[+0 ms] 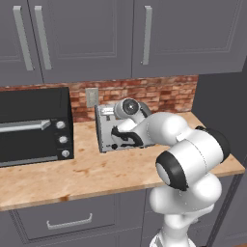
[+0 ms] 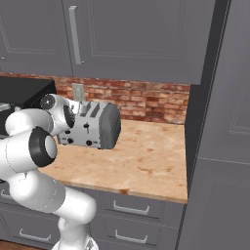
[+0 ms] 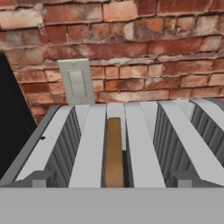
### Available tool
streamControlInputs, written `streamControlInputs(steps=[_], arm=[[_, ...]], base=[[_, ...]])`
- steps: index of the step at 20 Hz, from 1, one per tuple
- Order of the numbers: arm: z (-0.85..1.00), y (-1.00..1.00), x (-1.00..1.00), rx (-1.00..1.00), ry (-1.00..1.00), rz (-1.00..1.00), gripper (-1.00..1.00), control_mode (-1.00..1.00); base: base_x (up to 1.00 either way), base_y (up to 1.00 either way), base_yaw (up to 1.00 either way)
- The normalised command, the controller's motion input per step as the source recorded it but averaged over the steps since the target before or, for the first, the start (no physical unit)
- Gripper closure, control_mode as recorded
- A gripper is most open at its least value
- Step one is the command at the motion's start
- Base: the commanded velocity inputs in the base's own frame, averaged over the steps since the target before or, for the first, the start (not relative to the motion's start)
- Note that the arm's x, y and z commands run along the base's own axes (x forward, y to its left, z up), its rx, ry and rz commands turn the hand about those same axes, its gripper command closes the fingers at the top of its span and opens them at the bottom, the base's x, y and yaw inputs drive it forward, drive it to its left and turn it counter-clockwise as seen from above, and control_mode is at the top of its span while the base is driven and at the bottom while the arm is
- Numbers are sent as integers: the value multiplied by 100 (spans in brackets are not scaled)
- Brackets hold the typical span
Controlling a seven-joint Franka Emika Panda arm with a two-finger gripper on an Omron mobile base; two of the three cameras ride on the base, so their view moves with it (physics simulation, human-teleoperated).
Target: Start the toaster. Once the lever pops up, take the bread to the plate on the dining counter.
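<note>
Hand over toaster, bread down in a slot

Left base view: arm bent over the toaster (image 1: 108, 129) on the table (image 1: 87, 173), beside the black toaster oven (image 1: 34, 125).

Right base view: toaster's front, with levers and knobs, half hidden behind the wrist; end effector state impossible to tell.

Hand view: looking down along the slots, bread (image 3: 113, 151) standing edge-up in one, wall switch plate (image 3: 77, 82) behind.

Risk, as a judgement: fingertips catching on the slot walls, or pinching crust alone and dropping the slice
</note>
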Motion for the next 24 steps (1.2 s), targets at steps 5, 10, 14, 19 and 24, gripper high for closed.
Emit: streamControlInputs(steps=[5,10,14,19,24], arm=[[0,0,0,0,0,0,-100,-100],[0,0,0,0,0,0,-100,-100],[0,0,0,0,0,0,-100,-100],[0,0,0,0,0,0,-100,-100],[0,0,0,0,0,0,-100,-100]], base=[[0,0,0],[0,0,0],[0,0,0],[0,0,0],[0,0,0]])
